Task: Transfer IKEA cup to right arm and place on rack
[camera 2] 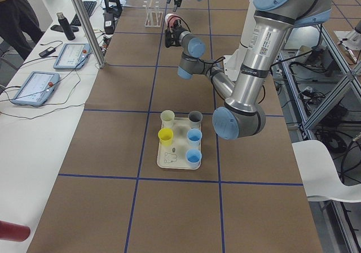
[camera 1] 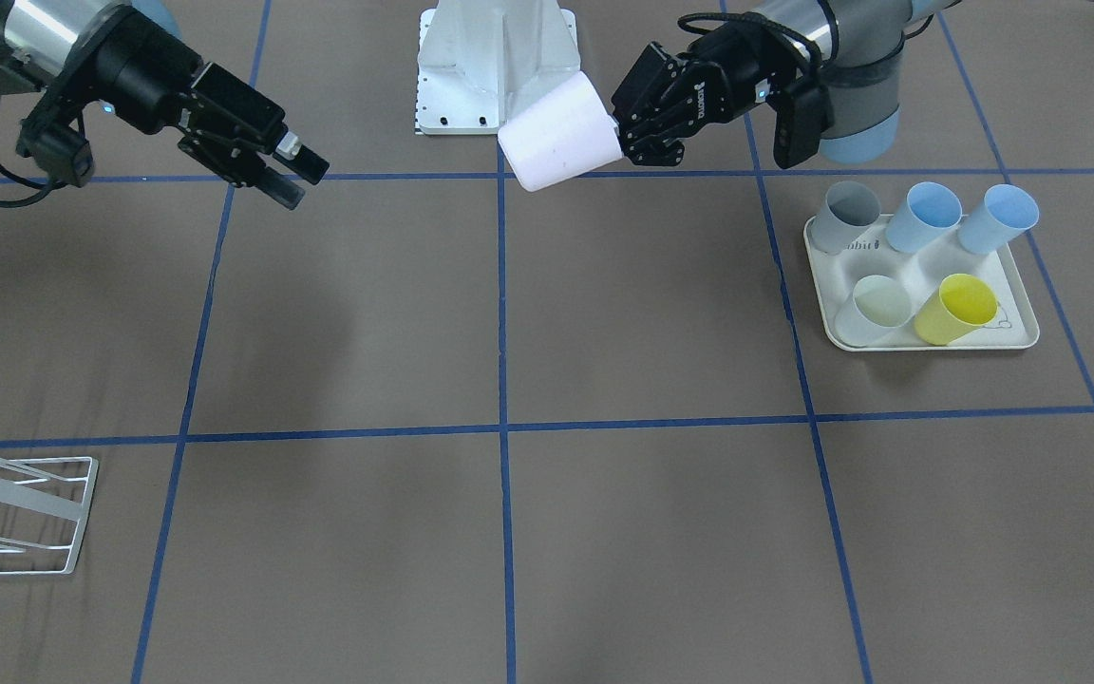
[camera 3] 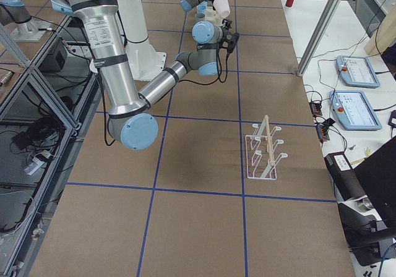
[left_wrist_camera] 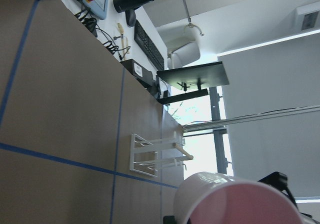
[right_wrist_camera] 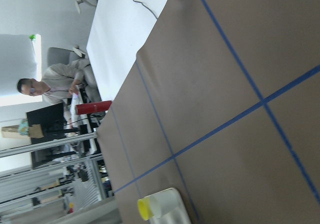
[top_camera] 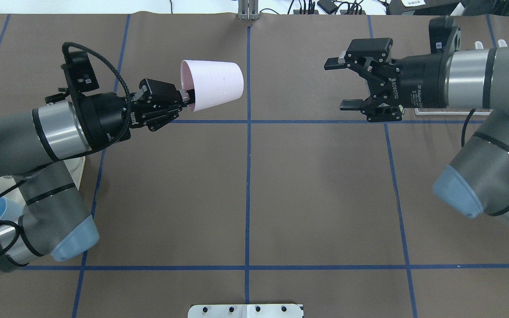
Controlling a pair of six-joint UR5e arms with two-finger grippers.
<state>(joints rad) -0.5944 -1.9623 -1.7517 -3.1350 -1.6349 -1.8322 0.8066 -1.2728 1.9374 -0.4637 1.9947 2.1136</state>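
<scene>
The left gripper (top_camera: 187,98) pinches the IKEA cup (top_camera: 214,85) by its rim, sideways in the air left of centre, base offered rightward, so the wide-spread right gripper (top_camera: 339,84), well apart, can take its body for the rack (camera 3: 268,147) at far right.

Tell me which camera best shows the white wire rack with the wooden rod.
Exterior right: the white wire rack stands whole, unobstructed. Front-facing crops it at the edge; exterior left shows it far and tiny; the left wrist shows it sideways; overhead, the right arm mostly hides it.
</scene>
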